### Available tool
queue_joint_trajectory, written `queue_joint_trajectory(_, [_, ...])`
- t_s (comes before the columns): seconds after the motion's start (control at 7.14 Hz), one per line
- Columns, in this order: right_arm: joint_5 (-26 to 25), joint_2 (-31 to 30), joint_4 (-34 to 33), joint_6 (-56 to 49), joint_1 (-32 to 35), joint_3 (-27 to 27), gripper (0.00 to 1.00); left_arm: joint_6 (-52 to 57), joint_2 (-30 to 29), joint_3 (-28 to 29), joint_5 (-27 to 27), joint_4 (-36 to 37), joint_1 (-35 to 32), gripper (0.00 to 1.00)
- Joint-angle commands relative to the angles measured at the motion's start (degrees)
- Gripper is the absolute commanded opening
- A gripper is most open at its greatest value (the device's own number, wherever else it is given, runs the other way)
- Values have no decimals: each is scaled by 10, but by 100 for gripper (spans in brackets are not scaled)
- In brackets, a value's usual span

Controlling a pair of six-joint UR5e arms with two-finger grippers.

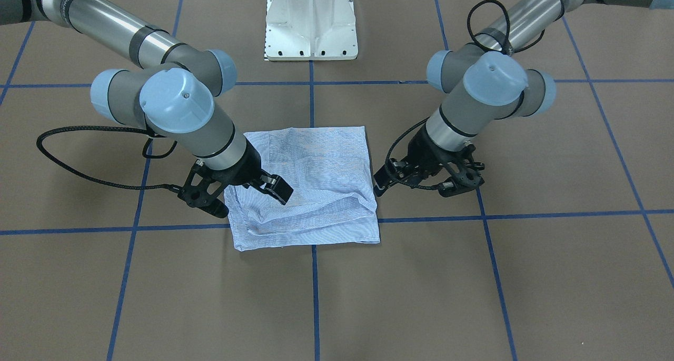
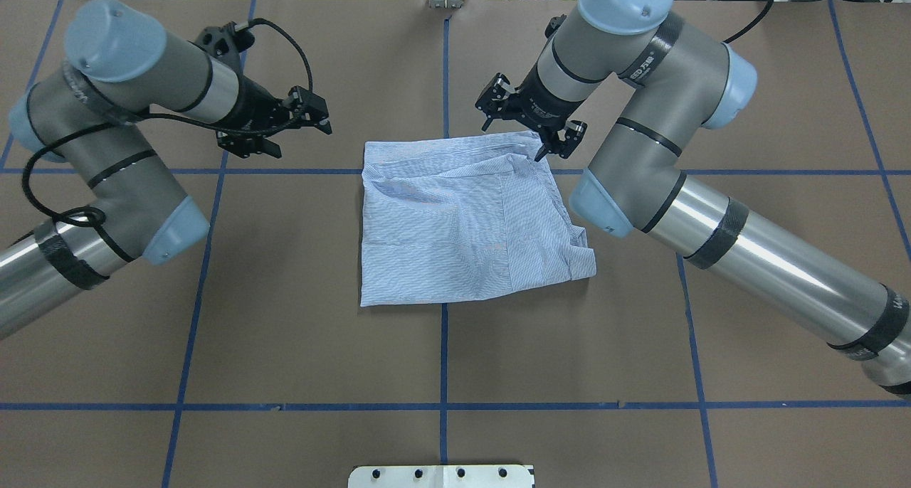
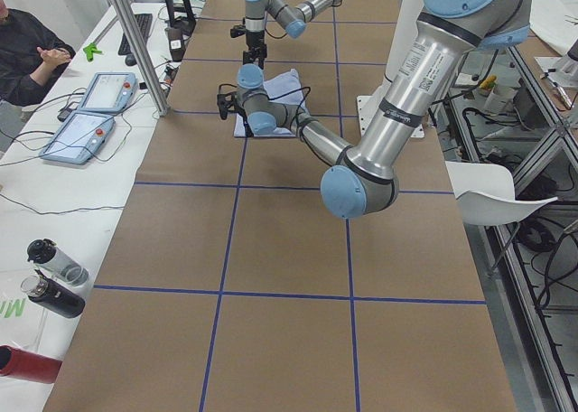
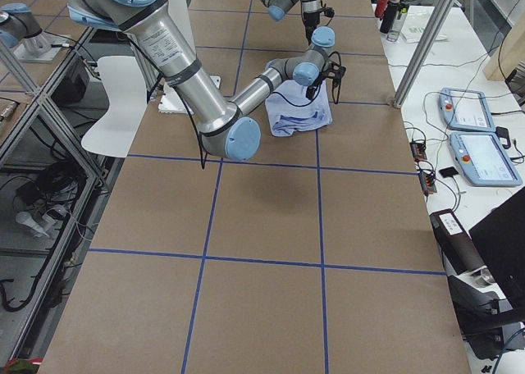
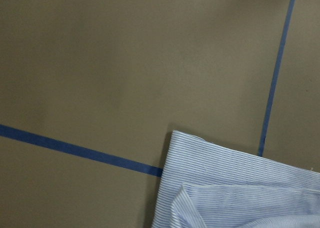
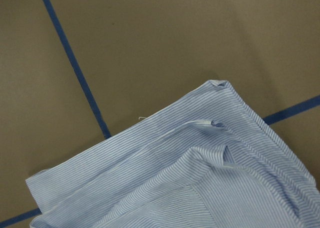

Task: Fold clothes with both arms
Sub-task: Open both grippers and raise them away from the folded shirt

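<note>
The light blue striped shirt [image 2: 455,225] lies folded into a rough square at the table's centre, its far edge rumpled [image 1: 310,192]. My right gripper [image 2: 515,138] hovers open over the shirt's far right corner, one finger above the cloth and one off its edge [image 1: 247,198]. My left gripper [image 2: 295,136] stands open over bare table, a short way left of the far left corner [image 1: 413,188]. Neither gripper holds anything. The left wrist view shows one shirt corner [image 5: 235,188], and the right wrist view shows another corner [image 6: 200,173] with layered folds.
Brown paper with blue tape lines [image 2: 445,402] covers the table. The white pedestal base [image 1: 310,24] sits at the robot's side. In the left view a person [image 3: 32,55] sits at a side bench with control tablets [image 3: 90,114] and bottles [image 3: 50,276].
</note>
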Motion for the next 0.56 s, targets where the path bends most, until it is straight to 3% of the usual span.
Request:
queue_joint_trajectory(0.0, [4, -67, -13, -128, 54, 45, 100, 207, 78, -26, -2, 0, -76, 99])
queue_joint_trajectory(0.42, [-6, -123, -272, -454, 141, 158, 100, 460, 190, -39, -27, 12, -212, 99])
